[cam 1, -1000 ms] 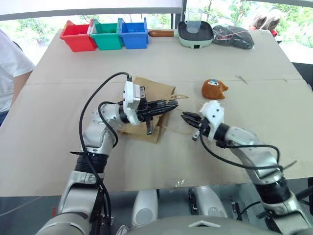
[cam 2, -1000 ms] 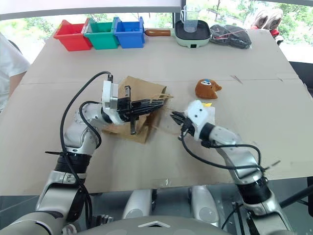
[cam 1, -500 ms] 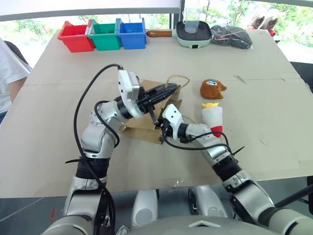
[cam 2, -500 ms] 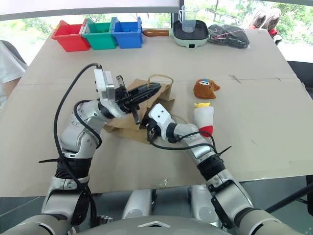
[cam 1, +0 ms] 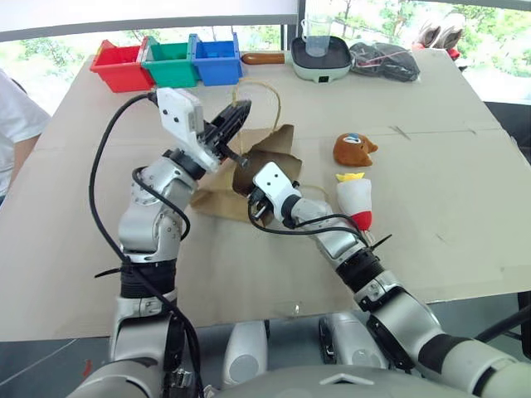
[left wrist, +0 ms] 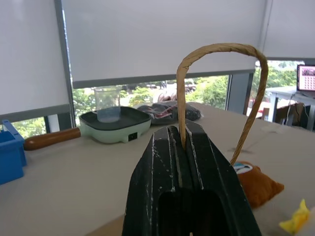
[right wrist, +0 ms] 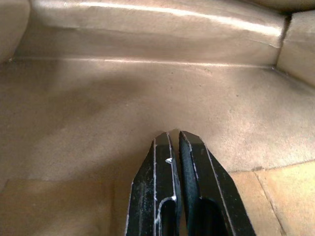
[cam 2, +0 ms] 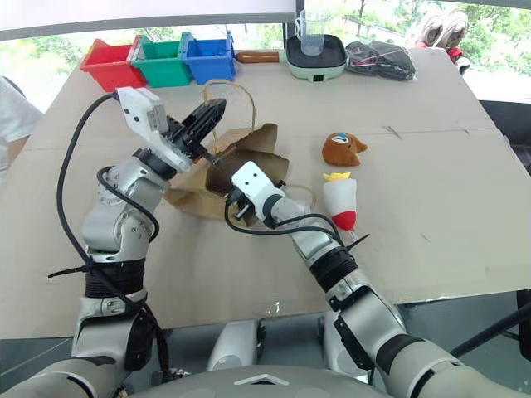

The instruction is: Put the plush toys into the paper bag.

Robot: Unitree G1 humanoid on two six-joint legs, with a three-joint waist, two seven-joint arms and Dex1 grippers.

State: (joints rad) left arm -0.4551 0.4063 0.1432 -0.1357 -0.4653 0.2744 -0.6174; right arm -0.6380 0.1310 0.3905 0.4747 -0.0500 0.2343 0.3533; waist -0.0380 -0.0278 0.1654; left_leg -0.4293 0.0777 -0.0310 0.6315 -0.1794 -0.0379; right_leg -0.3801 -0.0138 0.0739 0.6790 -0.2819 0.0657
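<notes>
Your paper bag (cam 1: 249,170) lies crumpled near the middle of the desk (cam 1: 431,224), its mouth lifted toward the toys. One twisted loop handle (left wrist: 224,73) stands up from it, pinched in your left hand (cam 1: 236,112), whose fingers are clamped tight on the paper cord; in the left wrist view the cord runs up out of the pressed-together fingertips and arches over.

Your right hand (right wrist: 173,135) is pushed into the bag's mouth, fingers pressed together with nothing between them; the right wrist view looks along them at the bag's brown inner wall and creased fold. From above, the white wrist housing of that arm sits at the bag's opening, at about 5 o'clock from the raised handle.

Both plush toys are out on the desk, not in the bag. The round brown toy (cam 1: 354,149) with the blue and white face sits at about 3 o'clock from the bag, apart from it. The long white toy (cam 1: 355,199) with the yellow tuft and red end lies just at 6 o'clock from the brown one, tuft pointing toward it, close beside your right forearm.

At the desk's far edge, toward 11 o'clock, stand the red bin (cam 1: 118,68), green bin (cam 1: 170,65) and blue bin (cam 1: 217,61) in a row. At 12 to 1 o'clock sits a pale green pan (cam 1: 319,62) with a clear cup (cam 1: 314,37) in it, and a dark bundle (cam 1: 383,62) beyond
</notes>
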